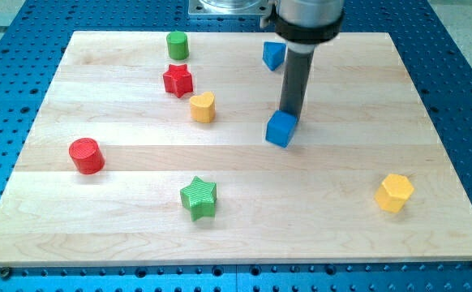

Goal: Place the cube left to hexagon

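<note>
Tip (pixel 289 112): a bare rod, holding nothing, touching the cube's (pixel 281 129) top-right edge.
Push: down-right toward the hexagon (pixel 394 192) (stop just left of it).

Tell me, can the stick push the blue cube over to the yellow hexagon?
Probably yes. My tip sits at the blue cube's top edge, and nothing lies between it and the yellow hexagon.

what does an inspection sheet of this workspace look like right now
surface: pale wooden board on a blue perforated table
job's things: blue cube mid-board; yellow hexagon toward the view's lower right
clutter: green cylinder, red star, yellow heart, red cylinder, green star, second blue block
grippers: none; my tip touches the cube's top-right edge
cables: nothing seen
surroundings: metal base at the view's top
</note>
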